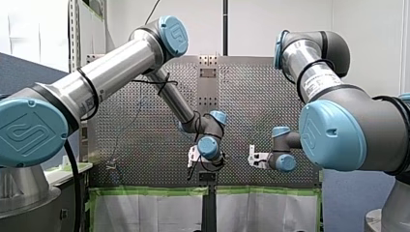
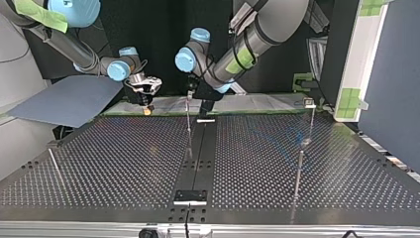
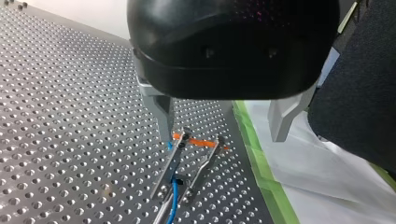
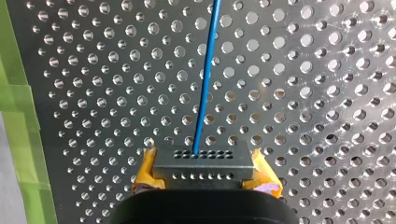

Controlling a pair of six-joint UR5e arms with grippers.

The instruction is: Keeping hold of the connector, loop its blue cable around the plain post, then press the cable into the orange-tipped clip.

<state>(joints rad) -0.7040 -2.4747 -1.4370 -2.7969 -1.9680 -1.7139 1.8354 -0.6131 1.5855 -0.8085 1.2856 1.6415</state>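
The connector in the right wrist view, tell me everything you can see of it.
The connector is a small grey block, metal-looking, with two rows of tiny holes, one on each visible face. It sits level, clamped at both ends between the yellow-padded fingers of my right gripper, over the perforated table; whether it touches the table does not show. The blue cable leaves a hole near its middle and runs straight ahead.

One cable [image 4: 203, 93], perhaps three posts [image 2: 188, 116]
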